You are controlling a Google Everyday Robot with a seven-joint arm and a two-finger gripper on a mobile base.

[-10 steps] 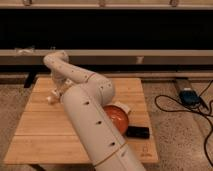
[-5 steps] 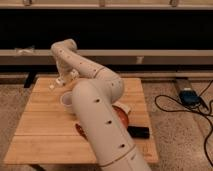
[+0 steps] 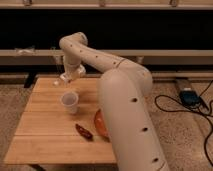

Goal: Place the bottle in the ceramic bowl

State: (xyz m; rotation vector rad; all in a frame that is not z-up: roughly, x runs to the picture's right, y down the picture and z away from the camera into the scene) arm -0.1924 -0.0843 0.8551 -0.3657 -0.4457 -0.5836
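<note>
End effector point(image 3: 64, 80) sits low over the far left corner of the light wooden counter point(image 3: 40, 135). Can't tell its state or whether it's carrying anything. The slim white bottle isn't identifiable; a pale blob right at the end effector may be it. White paper cup point(image 3: 70, 102) stands just nearer the camera than the end effector. The glossy orange-red ceramic bowl point(image 3: 100, 125) is further beyond the cup, half hidden by the arm point(image 3: 125, 110). No bottle in the bowl's visible part. My read: placement not done, transfer and release still left.

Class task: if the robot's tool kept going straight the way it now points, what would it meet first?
Probably the wooden table: the tool hangs over its far part, pointing down, behind the white cup. Depth is unclear.
</note>
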